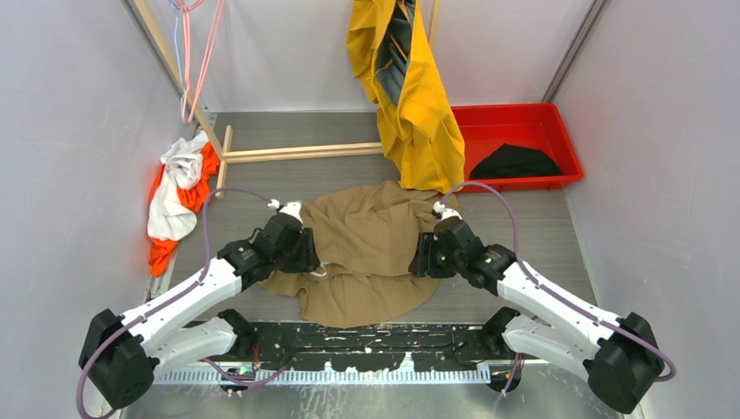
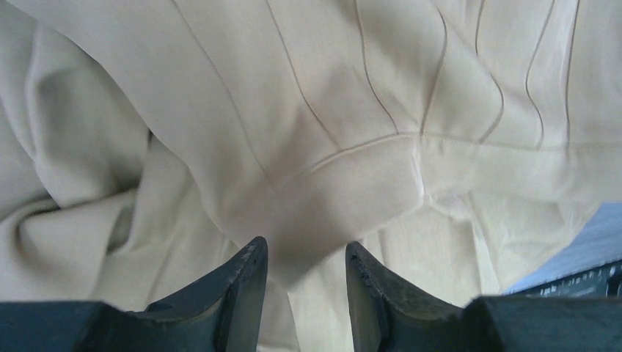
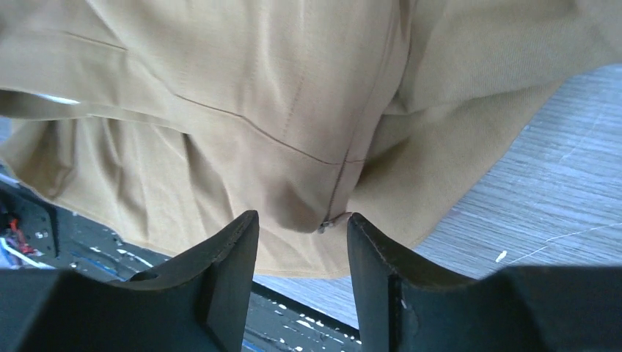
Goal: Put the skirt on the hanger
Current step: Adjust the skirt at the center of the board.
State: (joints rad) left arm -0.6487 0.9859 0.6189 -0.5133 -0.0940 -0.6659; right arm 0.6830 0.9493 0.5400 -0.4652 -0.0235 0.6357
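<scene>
skirt (image 1: 371,249): crumpled, long axis side-to-side, near edge at tabletop (image 1: 541,236) edge
room: bare tabletop to the right
left fingers (image 2: 243,293): parted, cloth between
right fingers (image 3: 233,265): parted, at seam

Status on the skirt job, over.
Jaws parted on left gripper and right gripper, cloth between. Crumpled skirt on table, not hung. Behind it, yellow garment hanging.

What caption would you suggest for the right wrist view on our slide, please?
Right tool, jaws apart, at a fold of the tan skirt lying on the grey table.
</scene>
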